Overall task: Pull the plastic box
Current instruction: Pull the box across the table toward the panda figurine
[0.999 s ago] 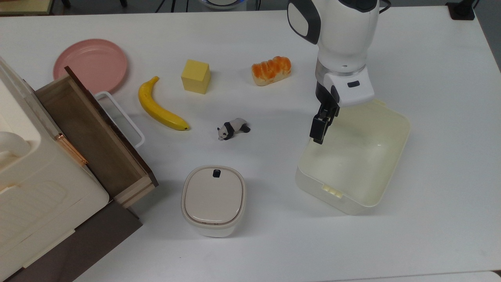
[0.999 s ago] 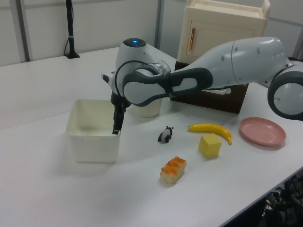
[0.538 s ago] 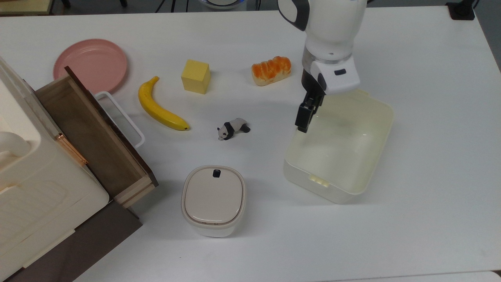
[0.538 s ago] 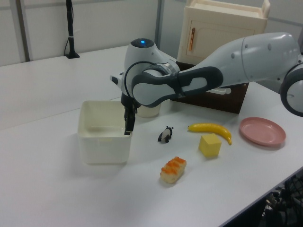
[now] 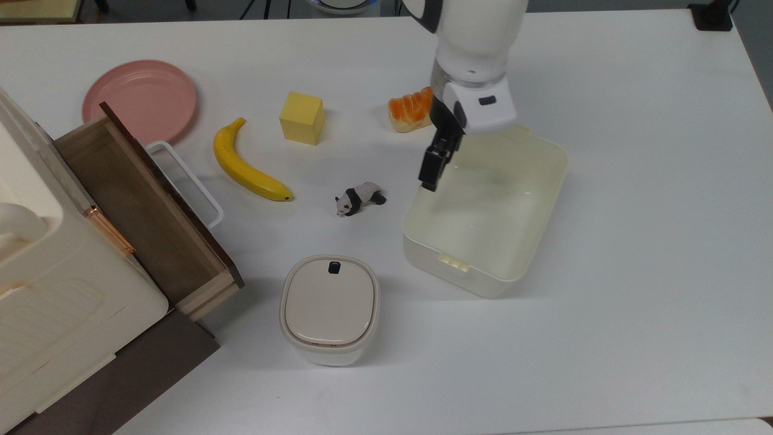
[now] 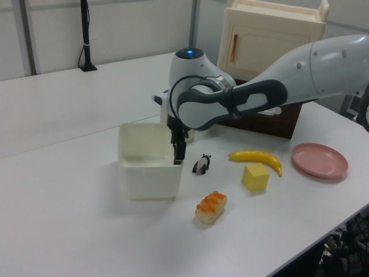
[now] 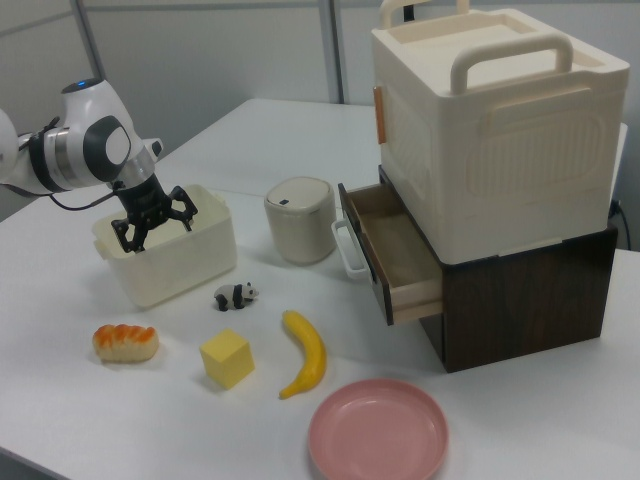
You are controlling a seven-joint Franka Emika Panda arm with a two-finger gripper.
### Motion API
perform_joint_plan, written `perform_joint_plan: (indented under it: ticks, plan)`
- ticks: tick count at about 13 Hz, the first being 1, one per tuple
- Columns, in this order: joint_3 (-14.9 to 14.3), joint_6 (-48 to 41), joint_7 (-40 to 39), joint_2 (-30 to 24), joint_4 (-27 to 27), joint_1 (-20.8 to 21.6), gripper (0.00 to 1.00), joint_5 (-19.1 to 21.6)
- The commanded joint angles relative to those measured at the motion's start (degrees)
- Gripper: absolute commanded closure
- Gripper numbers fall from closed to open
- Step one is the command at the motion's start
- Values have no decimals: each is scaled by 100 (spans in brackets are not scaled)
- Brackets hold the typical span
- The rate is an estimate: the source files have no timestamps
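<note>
Plastic box sits on the table, just right of the panda in the top view. Gripper hooks its left wall, jaws apart, both fingers inside. Pull looks underway, endpoint unknown.

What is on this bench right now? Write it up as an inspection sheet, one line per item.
Surface: white table, dry and unmarked.
Job's things: plastic box, upright, open-topped, empty, close to the panda figure.
Clutter: banana, yellow cube, bread, pink plate, lidded white bin; cream storage bin on a dark cabinet with its drawer open.
Hand: hand open, fingers down at the box's rim, on the top view's left wall.
Cables: one black cable hanging by the arm's wrist.
Surroundings: black post beyond the table; grey wall panels and dark clutter off the table also seen.
</note>
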Motion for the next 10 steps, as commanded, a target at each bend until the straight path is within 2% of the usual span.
perform_joint_plan:
  ticks: [1, 6, 7, 9, 10]
  plan:
    - [-106, -453, -334, -550, -477, -64, 0, -38]
    - [-159, -850, 24, -725, -329, -65, 0, 23]
    - [-159, -850, 356, -752, -241, -56, 0, 49]
    - [-159, -1155, 1699, -961, 189, -65, 0, 189]
    - [-167, -1410, 1843, -1033, 312, -74, 0, 269]
